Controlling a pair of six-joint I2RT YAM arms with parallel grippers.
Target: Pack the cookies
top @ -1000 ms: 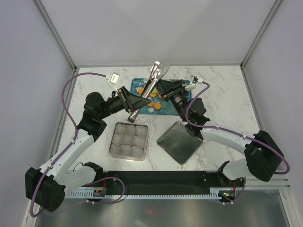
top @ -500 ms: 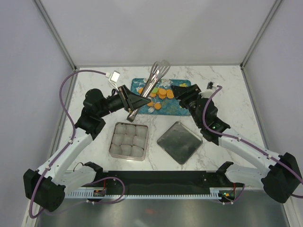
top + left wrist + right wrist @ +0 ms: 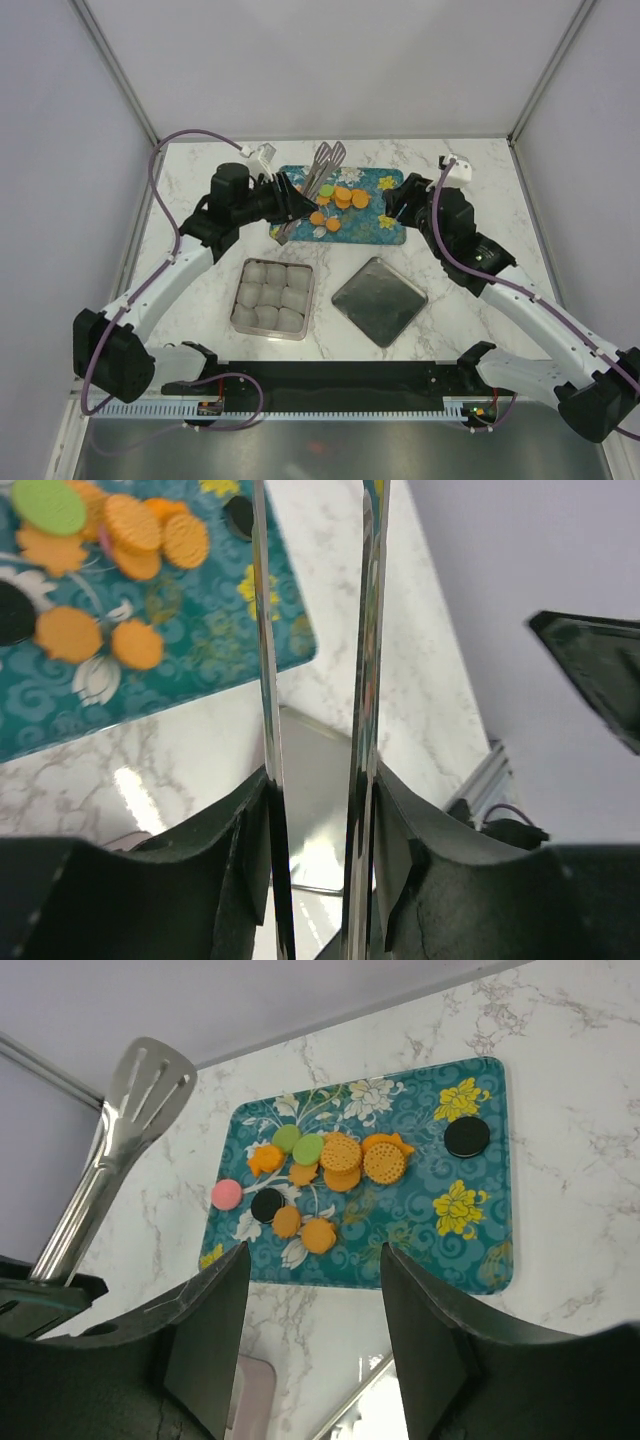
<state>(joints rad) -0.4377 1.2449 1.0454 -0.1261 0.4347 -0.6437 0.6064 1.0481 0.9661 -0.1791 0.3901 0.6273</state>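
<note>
Nine cups [image 3: 272,296], two black cookies [image 3: 466,1137], one tray [image 3: 400,1222]

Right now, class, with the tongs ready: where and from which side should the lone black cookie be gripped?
Pinch the black cookie across its rim with the tongs, probably from straight above: it lies flat and alone on bare tray, both edges free.

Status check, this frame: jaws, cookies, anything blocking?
Left gripper shut on tongs at teal tray. Right gripper open, empty. Cookies on tray, none in tongs. No obstruction.
</note>
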